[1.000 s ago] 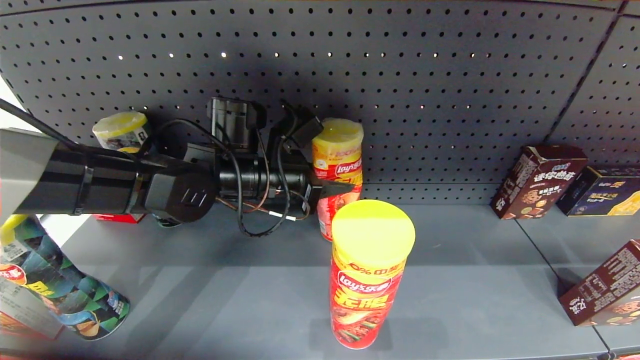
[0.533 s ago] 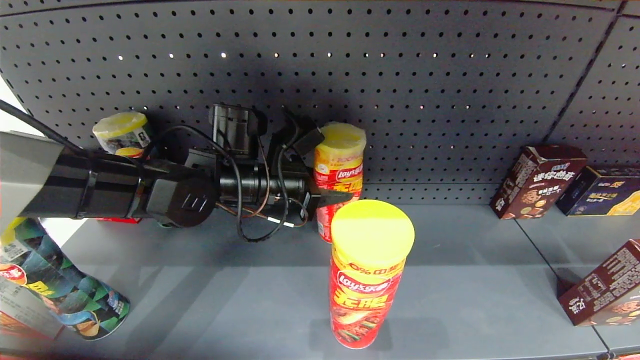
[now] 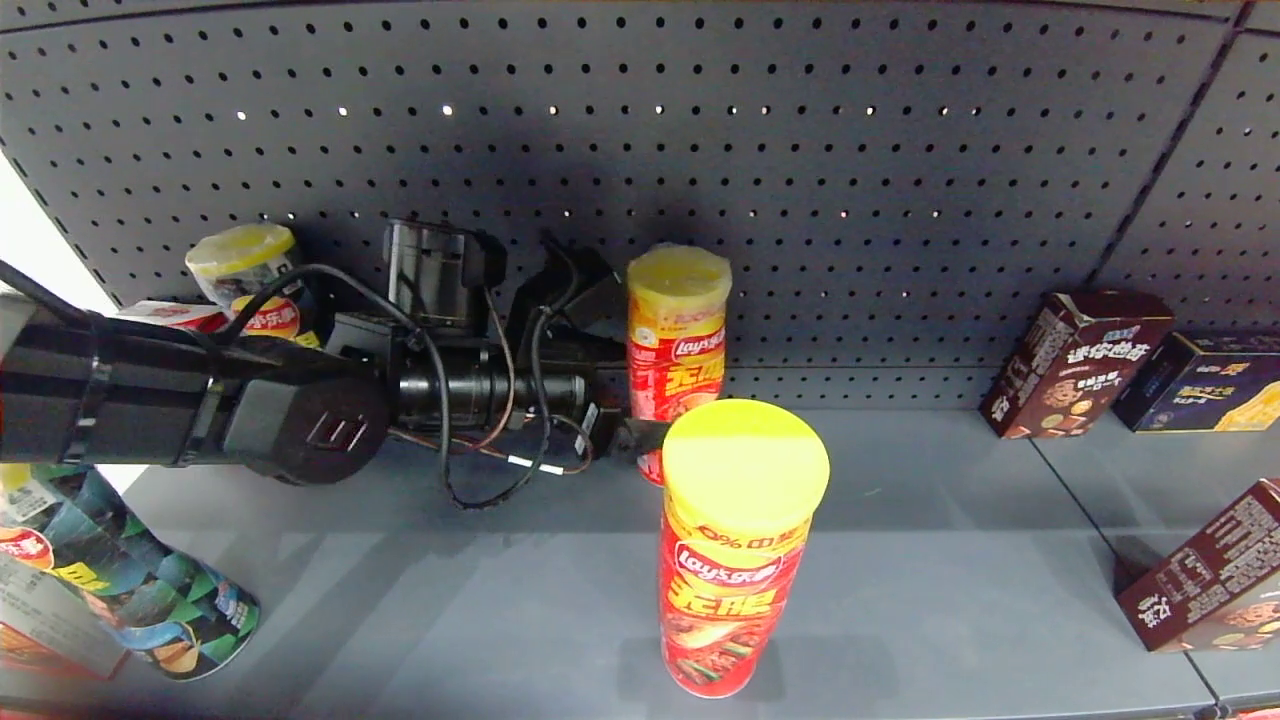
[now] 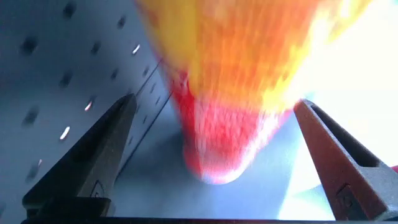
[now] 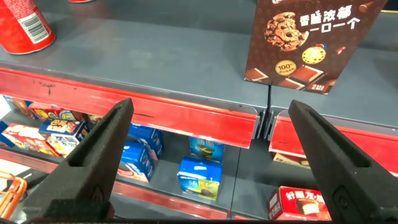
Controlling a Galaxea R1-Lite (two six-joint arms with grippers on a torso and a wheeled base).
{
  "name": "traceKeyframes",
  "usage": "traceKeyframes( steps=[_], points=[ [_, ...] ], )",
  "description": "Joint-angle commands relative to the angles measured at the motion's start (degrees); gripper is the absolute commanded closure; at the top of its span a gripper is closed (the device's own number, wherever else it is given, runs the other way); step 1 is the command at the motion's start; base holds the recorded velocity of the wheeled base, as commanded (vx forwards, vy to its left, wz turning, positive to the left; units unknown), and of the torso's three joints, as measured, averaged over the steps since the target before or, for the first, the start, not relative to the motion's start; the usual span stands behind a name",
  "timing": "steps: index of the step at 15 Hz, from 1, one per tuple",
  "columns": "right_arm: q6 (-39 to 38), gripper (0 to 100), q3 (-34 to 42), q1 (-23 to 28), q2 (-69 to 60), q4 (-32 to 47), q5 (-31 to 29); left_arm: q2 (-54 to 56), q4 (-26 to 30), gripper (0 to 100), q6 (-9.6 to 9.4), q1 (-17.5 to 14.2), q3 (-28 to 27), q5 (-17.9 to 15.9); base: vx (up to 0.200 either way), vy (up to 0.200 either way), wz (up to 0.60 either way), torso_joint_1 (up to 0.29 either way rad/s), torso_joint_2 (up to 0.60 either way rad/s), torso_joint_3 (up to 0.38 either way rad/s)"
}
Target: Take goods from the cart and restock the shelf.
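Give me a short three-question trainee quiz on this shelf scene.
1. True or false: the left end effector is shut on the rear chip can.
2. What stands on the shelf to the right of the front chip can? A: brown boxes. B: bottles. C: bowls.
3. Fill in: the right end effector is ____.
Key: 1 false, it is open around the can; 2 A; 3 open.
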State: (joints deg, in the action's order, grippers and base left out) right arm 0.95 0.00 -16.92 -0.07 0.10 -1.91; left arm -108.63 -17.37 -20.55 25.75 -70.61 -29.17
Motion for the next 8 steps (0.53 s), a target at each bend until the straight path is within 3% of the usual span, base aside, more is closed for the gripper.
traceKeyframes(
  steps=[1,4,8],
  points=[
    [0.0,0,0.0,0.0,0.1,0.0,0.0,4.0,-1.0,0,-0.01,0.0,4.8,4.7,0.000,0.000,0.00,0.000,0.00,0.000],
    [0.0,0,0.0,0.0,0.1,0.0,0.0,4.5,-6.6,0,0.60,-0.5,8.8,7.1,0.000,0.000,0.00,0.000,0.00,0.000],
    [0.0,0,0.0,0.0,0.1,0.0,0.0,4.3,-7.2,0,1.04,-1.3,8.7,11.2,0.000,0.000,0.00,0.000,0.00,0.000]
  ],
)
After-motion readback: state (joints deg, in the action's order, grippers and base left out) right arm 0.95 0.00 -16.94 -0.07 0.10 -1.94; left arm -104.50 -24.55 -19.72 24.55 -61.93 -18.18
